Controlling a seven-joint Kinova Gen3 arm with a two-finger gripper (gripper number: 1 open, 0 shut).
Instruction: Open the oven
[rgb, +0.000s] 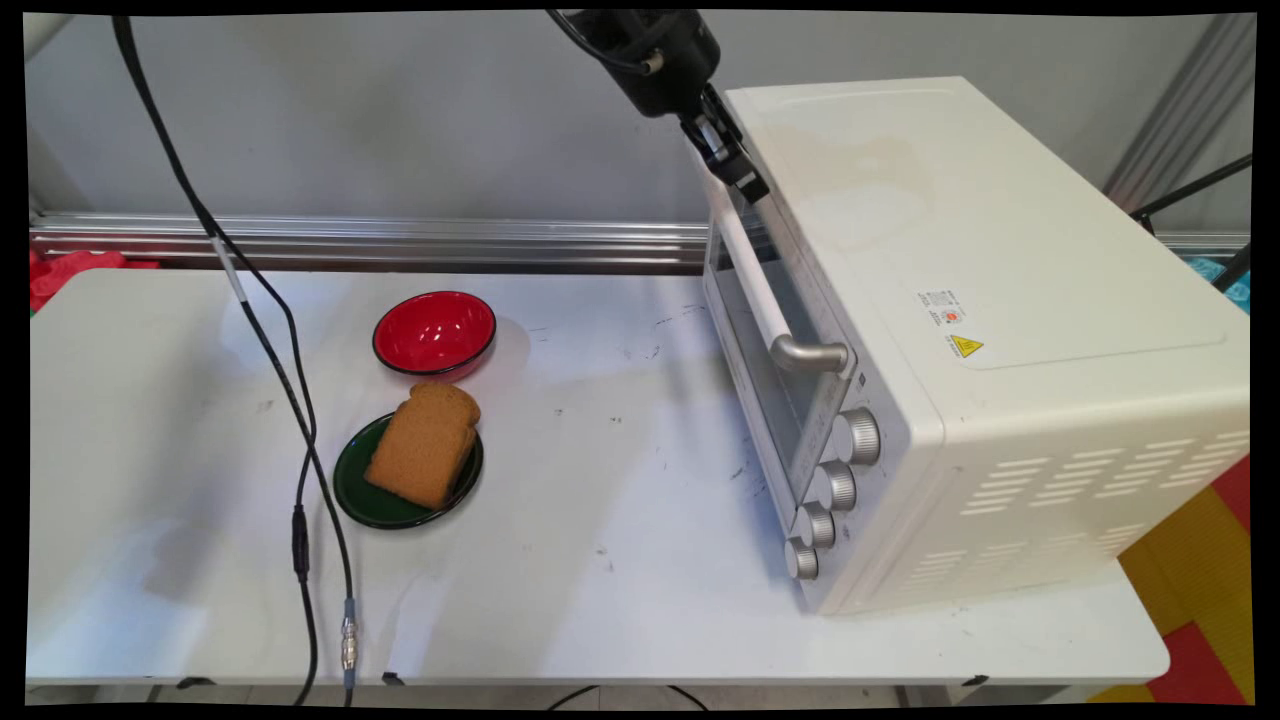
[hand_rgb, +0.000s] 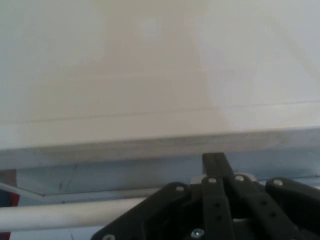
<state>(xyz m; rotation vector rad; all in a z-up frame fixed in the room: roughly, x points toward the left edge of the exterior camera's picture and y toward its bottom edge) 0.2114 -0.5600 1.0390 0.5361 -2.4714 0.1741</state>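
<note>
My black gripper (rgb: 745, 178) is at the top far corner of the door of a white toaster oven (rgb: 950, 300), which stands on the right of the table. The fingers are shut together with nothing between them. They point down at the far end of the door's white handle bar (rgb: 760, 290). In the hand view the shut gripper (hand_rgb: 216, 159) rises in front of the oven's top edge (hand_rgb: 150, 142), and the handle bar (hand_rgb: 60, 214) runs behind the linkage. The oven door looks closed.
A slice of brown bread (rgb: 425, 445) lies on a dark green plate (rgb: 360, 495) left of centre, with an empty red bowl (rgb: 435, 332) just behind it. Several silver knobs (rgb: 835, 485) line the oven's near front. Black cables (rgb: 300, 420) hang over the table's left side.
</note>
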